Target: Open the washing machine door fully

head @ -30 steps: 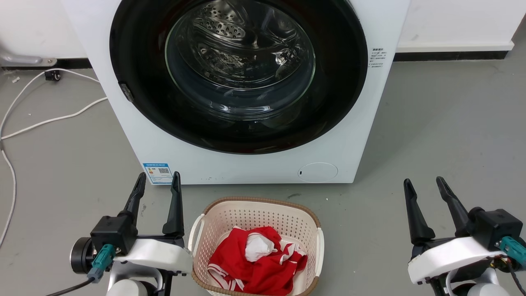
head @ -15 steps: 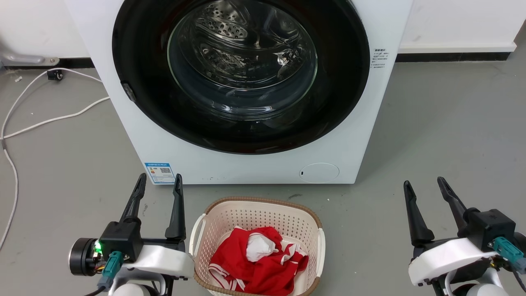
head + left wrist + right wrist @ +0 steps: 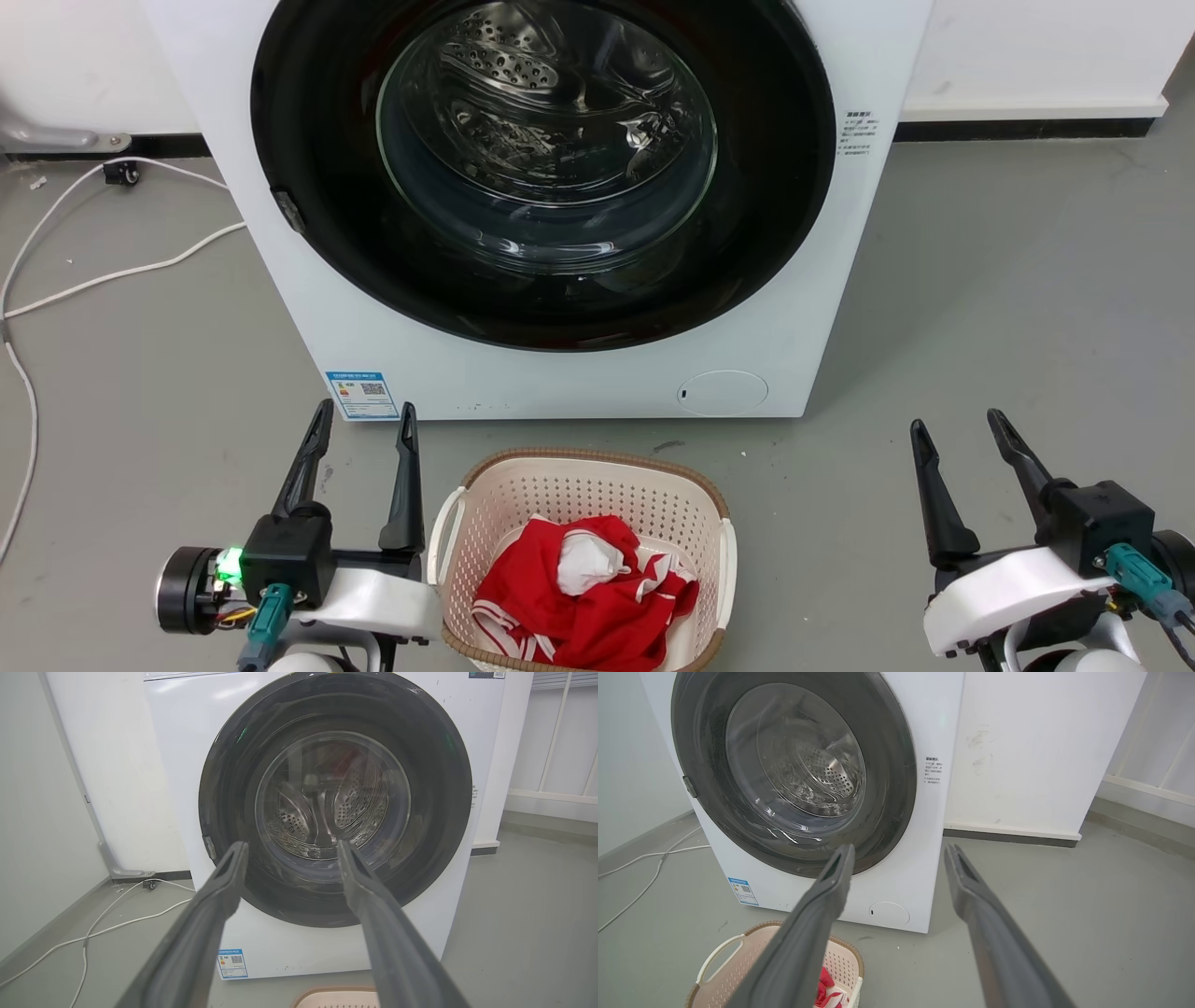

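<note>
The washing machine door [image 3: 308, 140] is a large round glossy black ring with a clear glass bowl at its centre, lying flat and closed against the white washing machine [image 3: 840, 233]. A small grey latch tab [image 3: 288, 210] sits at the door's left edge. The door [image 3: 224, 788] faces the left wrist camera, and the right wrist view shows the door [image 3: 896, 765] at an angle. My left gripper [image 3: 366, 423] is open low at the left, well short of the machine. My right gripper [image 3: 956, 427] is open low at the right, over bare floor. Neither holds anything.
A cream laundry basket [image 3: 485, 476] holding red and white clothing [image 3: 579, 597] stands on the grey floor between my grippers, just before the machine. White cables [image 3: 112, 271] trail over the floor at the left. A white wall with a dark skirting [image 3: 1018, 126] runs behind.
Both grippers have sunk slightly lower in the head view and stay open. A green light now shows on the left wrist. The door has stayed closed.
</note>
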Controlling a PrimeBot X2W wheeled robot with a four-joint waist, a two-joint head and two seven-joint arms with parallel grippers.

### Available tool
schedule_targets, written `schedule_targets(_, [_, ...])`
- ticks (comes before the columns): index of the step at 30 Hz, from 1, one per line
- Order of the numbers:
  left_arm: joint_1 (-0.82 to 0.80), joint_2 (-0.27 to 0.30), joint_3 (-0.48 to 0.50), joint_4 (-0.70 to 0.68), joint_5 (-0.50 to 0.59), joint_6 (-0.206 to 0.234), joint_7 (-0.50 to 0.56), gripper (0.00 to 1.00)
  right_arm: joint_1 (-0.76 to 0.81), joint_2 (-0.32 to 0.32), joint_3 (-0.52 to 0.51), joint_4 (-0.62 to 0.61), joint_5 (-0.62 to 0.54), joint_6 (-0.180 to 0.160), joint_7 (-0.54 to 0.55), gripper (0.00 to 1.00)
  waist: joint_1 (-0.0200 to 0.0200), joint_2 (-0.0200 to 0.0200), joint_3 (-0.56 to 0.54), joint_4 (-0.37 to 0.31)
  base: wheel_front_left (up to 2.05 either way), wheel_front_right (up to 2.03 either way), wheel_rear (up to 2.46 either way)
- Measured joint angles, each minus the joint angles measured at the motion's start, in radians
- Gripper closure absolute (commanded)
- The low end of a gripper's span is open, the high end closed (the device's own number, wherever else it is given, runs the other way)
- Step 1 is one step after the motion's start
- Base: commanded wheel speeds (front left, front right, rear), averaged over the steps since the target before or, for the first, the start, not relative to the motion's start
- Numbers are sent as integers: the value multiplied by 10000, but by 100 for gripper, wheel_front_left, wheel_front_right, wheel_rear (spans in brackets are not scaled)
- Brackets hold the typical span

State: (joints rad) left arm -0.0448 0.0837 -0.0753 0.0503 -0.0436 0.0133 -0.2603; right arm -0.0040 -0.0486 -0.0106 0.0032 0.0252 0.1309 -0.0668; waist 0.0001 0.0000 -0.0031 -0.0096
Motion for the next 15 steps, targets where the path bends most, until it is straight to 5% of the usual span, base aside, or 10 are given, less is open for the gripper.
schedule_targets(15, [16, -138, 198, 69, -31, -104, -15, 0, 3, -2, 4, 109, 192, 2, -23, 0, -1, 0, 27, 16, 0, 0, 0])
